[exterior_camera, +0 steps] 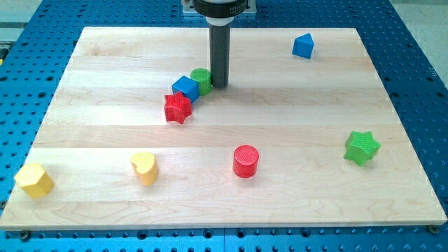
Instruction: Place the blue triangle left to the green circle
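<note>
Nearest the camera, along the view's bottom of the worktop (105,203), sits a yellow block (33,180) of faceted shape at the far left, then a yellow heart-like block (144,168), then a red cylinder (246,161), and out to the right a green star (362,148).

Further back, left of centre, three blocks crowd together: a red star (178,108), a blue cube (185,88) touching it, and the green circle (201,80) pressed against the cube. The rod's tip (219,85) stands just right of the green circle, touching or nearly so. There is no pincer on this arm, so nothing to report as released or clenched.

The blue triangle (303,46) sits alone near the view's top right, well apart from the cluster. It looks like a small, pointed, plain blue wedge.

The trouble I see: the spot left of the green circle is already taken by the blue cube and red star. Push the triangle in there and it would likely shove the circle or jam against the cube. With the tip this close to the circle, any sideways move could knock the target off its place first. The triangle's slanted faces may also make it twist off the rod.
</note>
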`<action>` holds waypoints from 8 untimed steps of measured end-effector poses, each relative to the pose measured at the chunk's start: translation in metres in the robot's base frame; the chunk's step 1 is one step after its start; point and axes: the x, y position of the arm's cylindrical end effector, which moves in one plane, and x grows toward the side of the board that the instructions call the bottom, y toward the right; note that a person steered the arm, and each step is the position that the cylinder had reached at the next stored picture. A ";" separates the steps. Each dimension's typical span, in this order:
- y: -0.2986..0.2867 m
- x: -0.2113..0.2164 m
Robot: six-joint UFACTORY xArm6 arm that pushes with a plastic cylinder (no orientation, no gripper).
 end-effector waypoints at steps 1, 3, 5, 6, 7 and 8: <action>0.066 -0.018; 0.199 -0.051; 0.182 -0.087; 0.175 -0.104; 0.171 -0.106; 0.150 -0.118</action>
